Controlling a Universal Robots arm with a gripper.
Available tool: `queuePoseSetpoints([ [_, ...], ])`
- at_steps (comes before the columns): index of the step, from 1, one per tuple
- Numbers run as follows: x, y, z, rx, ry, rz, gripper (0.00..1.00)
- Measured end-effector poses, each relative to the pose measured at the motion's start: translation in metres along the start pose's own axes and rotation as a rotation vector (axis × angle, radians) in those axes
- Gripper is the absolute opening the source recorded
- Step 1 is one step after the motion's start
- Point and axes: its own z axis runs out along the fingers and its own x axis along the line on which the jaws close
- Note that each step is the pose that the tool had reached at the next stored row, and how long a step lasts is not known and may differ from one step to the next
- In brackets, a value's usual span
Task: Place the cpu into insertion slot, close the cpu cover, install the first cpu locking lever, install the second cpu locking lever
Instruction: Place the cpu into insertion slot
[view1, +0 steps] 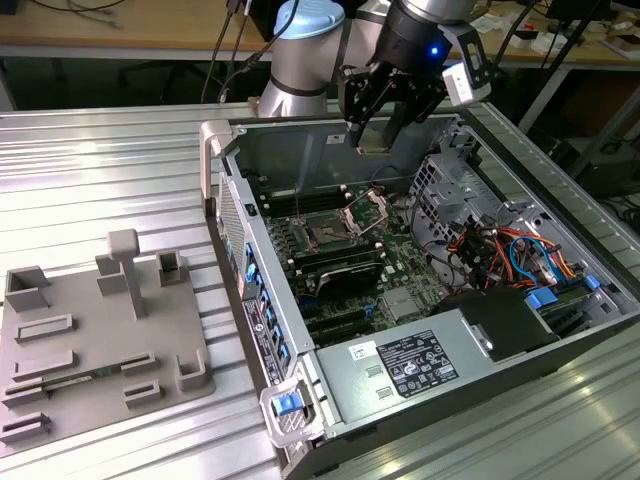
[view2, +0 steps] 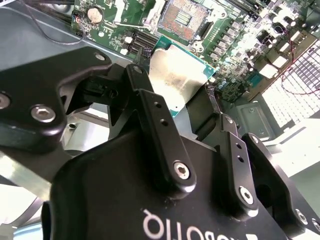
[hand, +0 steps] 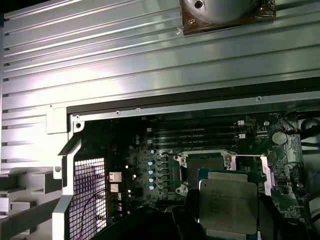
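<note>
Placing step: the jaws clench the cpu (view2: 177, 75) above the slot (view2: 184, 17), and seating it likely needs careful alignment.

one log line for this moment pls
claw: shut on chip | chip: held in air, not seated | socket: empty | cover: up

The cpu (view2: 176, 70) is a small flat square with a dull silver top. The gripper (view2: 176, 97) pinches it by two sides, up in the air. The insertion slot (view2: 186, 17) is a dark open square on the green board. The cpu cover (view1: 366, 208), a thin silver frame, stands tipped up beside the slot.
</note>
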Motion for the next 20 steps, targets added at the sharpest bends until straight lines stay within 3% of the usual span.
queuePoseSetpoints([
  [20,0.0032,-0.0004,0.0010,-0.0007,-0.0035,0.038,0.55],
])
